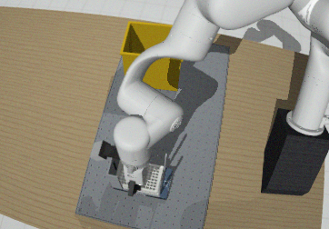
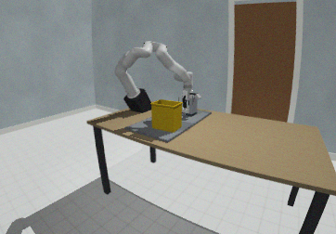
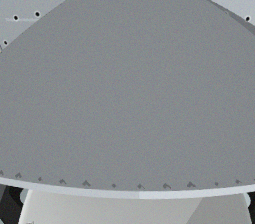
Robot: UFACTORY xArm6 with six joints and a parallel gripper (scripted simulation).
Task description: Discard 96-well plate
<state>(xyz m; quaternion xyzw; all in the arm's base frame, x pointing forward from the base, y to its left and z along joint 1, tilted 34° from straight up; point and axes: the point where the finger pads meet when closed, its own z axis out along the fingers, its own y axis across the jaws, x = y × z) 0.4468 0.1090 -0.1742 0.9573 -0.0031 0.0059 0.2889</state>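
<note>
The stack rack K1 [image 1: 136, 172] stands at the near end of the grey perforated mat. A white 96-well plate [image 1: 154, 179] shows in it, to the right of my wrist; I cannot tell the upper plate from the lower one here. My gripper [image 1: 132, 187] is open and low at the rack, its dark fingers beside the plate's left end. In the wrist view a flat grey surface [image 3: 125, 91] fills almost the whole frame and hides the plates; only dark finger edges show at the bottom corners. The yellow bin W1 stands upright at the mat's far end.
The arm's black base block [image 1: 293, 154] stands at the right table edge. My own arm links arch over the bin and the middle of the mat. In the exterior view the bin [image 2: 166, 114] is in front of the rack [image 2: 191, 104].
</note>
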